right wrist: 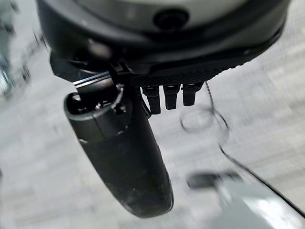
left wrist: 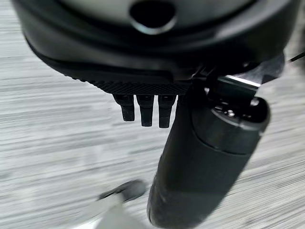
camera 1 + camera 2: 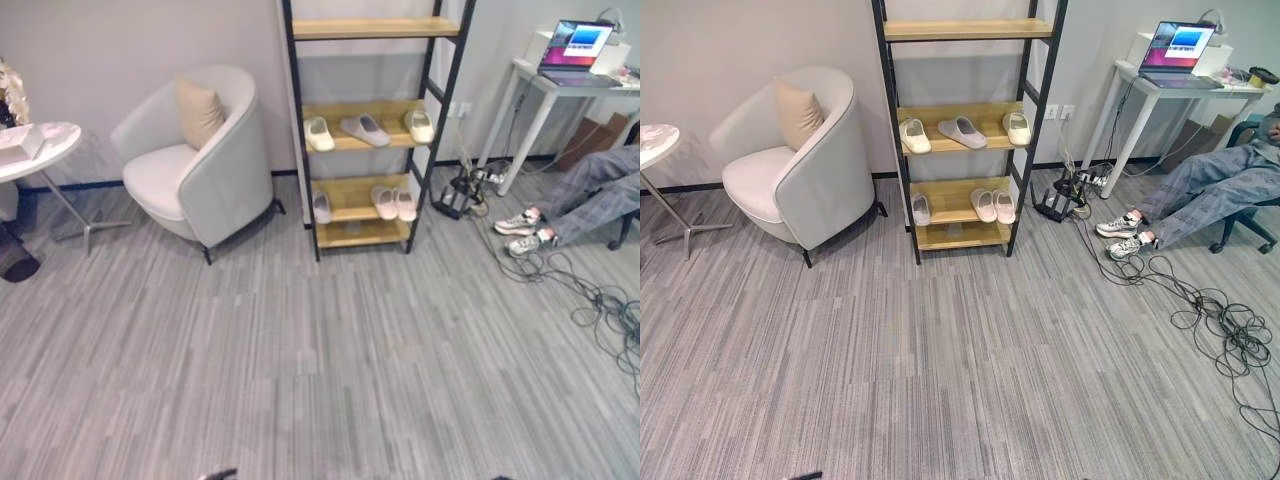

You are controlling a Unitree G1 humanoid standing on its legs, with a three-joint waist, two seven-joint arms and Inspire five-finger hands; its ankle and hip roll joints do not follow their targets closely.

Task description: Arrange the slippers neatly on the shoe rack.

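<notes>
Slippers (image 3: 364,128) are all sitting on the rack (image 3: 372,112), unevenly; both hands (image 2: 143,110) (image 1: 169,98) are hanging empty, fingers relaxed.

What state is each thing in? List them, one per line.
Shoe rack: upright, slippers on two shelves.
Cream slippers: apart, at the shelf's ends.
Grey slipper: between them, angled.
Pink slippers: paired, lower shelf.
Laptop: open, screen lit.
Left hand: open.
Right hand: open.
</notes>
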